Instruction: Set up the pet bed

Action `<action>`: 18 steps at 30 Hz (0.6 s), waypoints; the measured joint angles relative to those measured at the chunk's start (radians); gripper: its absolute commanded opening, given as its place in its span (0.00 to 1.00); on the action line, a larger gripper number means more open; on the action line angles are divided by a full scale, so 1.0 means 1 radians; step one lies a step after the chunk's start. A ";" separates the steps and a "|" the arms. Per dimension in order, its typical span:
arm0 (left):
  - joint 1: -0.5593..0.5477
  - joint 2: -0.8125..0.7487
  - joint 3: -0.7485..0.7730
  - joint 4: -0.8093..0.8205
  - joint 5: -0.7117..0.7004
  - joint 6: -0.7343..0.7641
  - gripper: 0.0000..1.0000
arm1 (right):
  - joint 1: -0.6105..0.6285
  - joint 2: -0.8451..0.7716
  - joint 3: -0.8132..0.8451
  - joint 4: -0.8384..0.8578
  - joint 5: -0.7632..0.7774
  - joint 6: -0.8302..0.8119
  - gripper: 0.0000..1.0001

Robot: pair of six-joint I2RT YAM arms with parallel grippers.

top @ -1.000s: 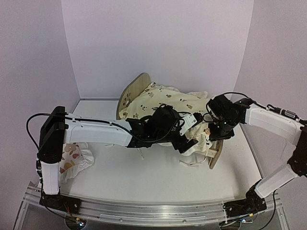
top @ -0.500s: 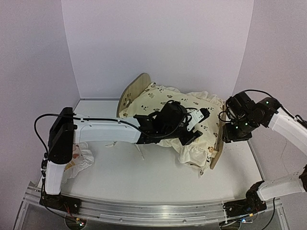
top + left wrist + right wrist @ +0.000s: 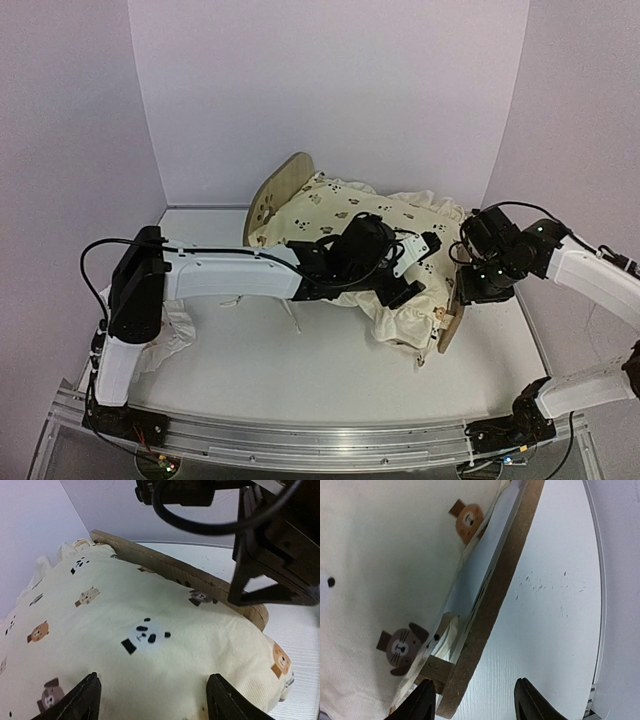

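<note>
The pet bed stands mid-table, its arched headboard [image 3: 283, 190] at the back left and its low footboard [image 3: 452, 318] at the right. A cream animal-print cushion [image 3: 345, 212] lies over the bed, and its ruffle hangs over the near side. My left gripper [image 3: 419, 270] is open, with both fingertips [image 3: 86, 696] above the cushion [image 3: 145, 610] near the footboard [image 3: 200, 579]. My right gripper [image 3: 468, 290] is open just outside the footboard [image 3: 492, 610], whose lower end sits between the fingertips [image 3: 529, 700] with a gap on each side. The striped base is hidden by the cushion [image 3: 380, 545].
A small white pillow with orange prints [image 3: 168, 332] lies at the near left, partly behind the left arm. A cushion tie [image 3: 292, 320] trails on the white table [image 3: 300, 380] in front of the bed. Walls close in on three sides.
The right gripper left the cushion's bunched corner and swung out past the footboard. The left gripper moved to the right above the cushion, which now lies flatter over the bed.
</note>
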 measured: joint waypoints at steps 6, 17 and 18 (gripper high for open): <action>-0.031 -0.221 -0.194 -0.033 -0.036 0.001 0.75 | 0.000 -0.065 -0.019 0.068 0.057 0.029 0.56; -0.150 -0.426 -0.551 0.010 -0.042 -0.059 0.64 | 0.000 -0.330 -0.134 0.044 -0.069 0.201 0.54; -0.148 -0.412 -0.563 0.009 -0.041 -0.070 0.63 | 0.000 -0.351 -0.156 0.036 -0.084 0.225 0.54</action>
